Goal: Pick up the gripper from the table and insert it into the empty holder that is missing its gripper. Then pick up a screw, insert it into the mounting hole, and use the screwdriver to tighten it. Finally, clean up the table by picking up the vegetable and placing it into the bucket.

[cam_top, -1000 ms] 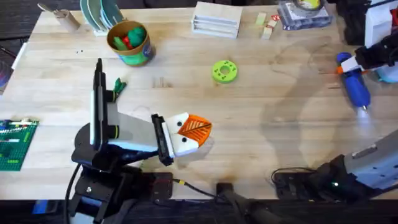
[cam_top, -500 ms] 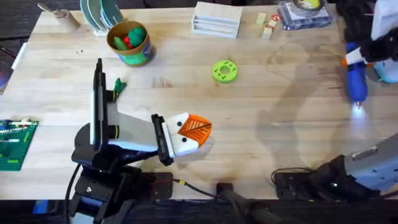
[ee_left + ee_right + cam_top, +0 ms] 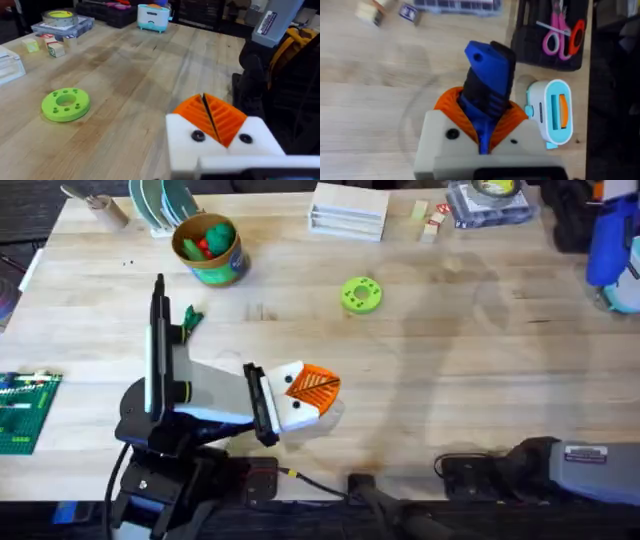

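The right hand (image 3: 485, 135) grips the screwdriver (image 3: 487, 85); the left hand (image 3: 212, 117) is pinched empty; the vegetable (image 3: 191, 318) lies outside the bucket (image 3: 208, 250), cleanup pending.

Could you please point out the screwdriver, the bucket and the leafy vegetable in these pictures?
screwdriver (image 3: 487, 82): right wrist view, on the blue body above the orange pads.
bucket (image 3: 219, 268): overhead view, on the green side below the yellow rim.
vegetable (image 3: 191, 317): overhead view, on the dark green leaves.

Black-jointed arms carry white pincer (image 3: 210, 120) blocks with orange ribbed pads, 2 screws.
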Available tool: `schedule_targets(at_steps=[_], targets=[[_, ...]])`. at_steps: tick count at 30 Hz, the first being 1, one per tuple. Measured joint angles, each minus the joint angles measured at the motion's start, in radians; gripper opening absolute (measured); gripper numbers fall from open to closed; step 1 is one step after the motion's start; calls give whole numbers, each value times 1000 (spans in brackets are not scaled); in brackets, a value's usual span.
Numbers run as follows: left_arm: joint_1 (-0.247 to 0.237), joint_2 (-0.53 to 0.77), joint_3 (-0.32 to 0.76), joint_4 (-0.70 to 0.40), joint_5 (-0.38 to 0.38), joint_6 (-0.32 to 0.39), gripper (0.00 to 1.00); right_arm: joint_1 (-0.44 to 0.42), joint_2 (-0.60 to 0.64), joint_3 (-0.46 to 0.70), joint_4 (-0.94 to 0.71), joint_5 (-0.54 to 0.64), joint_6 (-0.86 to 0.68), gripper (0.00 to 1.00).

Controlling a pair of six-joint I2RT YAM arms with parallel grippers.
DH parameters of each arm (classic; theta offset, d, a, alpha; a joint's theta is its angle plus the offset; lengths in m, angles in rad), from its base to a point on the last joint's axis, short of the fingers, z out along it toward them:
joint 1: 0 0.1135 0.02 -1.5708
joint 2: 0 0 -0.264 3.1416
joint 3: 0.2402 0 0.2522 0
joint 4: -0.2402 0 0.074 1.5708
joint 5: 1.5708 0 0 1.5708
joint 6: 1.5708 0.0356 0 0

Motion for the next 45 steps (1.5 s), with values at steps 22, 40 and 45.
schedule_targets(at_steps=[22,40,45], targets=[[0,0,0,0,0,0,15,116,-722,-370,174,-353,223,65],[0,0,0,0,1,0,15,705,-978,-972,1056,-424,648,60],[0,0,0,0,1,0,15,908,-893,-974,1208,-410,666,59]])
